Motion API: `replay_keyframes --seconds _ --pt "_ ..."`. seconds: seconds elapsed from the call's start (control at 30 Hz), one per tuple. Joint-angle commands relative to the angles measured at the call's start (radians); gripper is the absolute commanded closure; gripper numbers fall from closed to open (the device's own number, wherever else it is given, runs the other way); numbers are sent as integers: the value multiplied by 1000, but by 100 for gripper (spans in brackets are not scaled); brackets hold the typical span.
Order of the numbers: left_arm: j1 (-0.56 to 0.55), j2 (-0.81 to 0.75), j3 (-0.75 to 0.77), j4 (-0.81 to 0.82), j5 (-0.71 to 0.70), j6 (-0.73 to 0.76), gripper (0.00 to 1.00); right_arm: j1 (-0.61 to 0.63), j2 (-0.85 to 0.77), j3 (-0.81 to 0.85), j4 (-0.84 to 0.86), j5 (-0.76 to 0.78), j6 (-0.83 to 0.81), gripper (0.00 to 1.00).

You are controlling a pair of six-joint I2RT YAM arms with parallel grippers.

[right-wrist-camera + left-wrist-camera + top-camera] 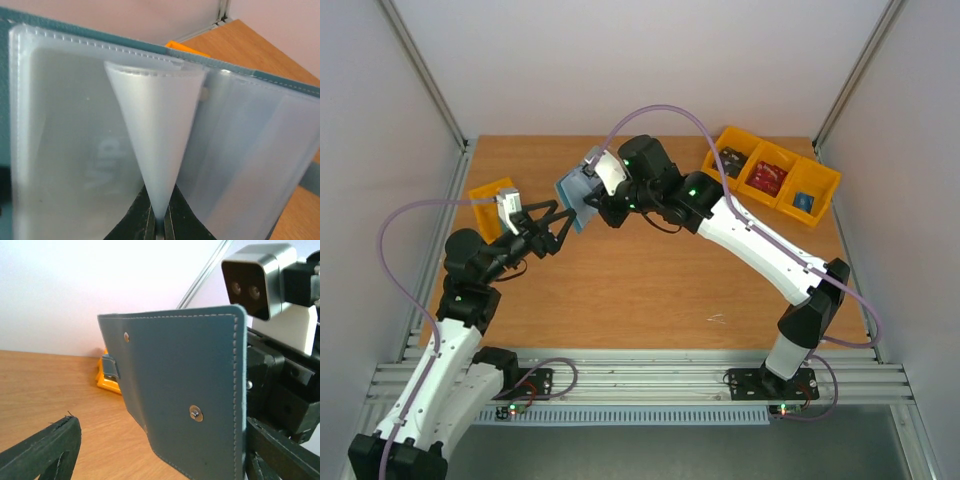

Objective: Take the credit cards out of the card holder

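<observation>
Wooden table (650, 290) — 3 yellow bins (786, 152) far right, 1 yellow bin (483, 203) far left.

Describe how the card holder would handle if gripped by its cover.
The holder is probably floppy; it hangs open from one sleeve pinched in the right gripper. Sleeves look glossy, likely slippery. Seemingly light, since that pinch carries it.

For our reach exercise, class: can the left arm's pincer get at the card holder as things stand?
Probably yes: the left pincer is open and faces the card holder, which the right pincer holds aloft; nothing stands between them.
</observation>
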Motion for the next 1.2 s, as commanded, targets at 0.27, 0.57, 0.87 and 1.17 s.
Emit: replay_keyframes --seconds 0.27,0.57,0.87,1.17 --pt "5 -13 16 4 -51 -25 60 2 -38 10 31 -49 -81 99" --pt "11 -17 9 -19 -76 12 59 -4 -69 -20 65 -166 -81 99" --pt "10 -25 11 -8 -57 43 79 -100 -87 -60 138 -521 20 99" --pt "10 -29 8 25 48 46 100 -122 -46 -55 114 -587 27 99"
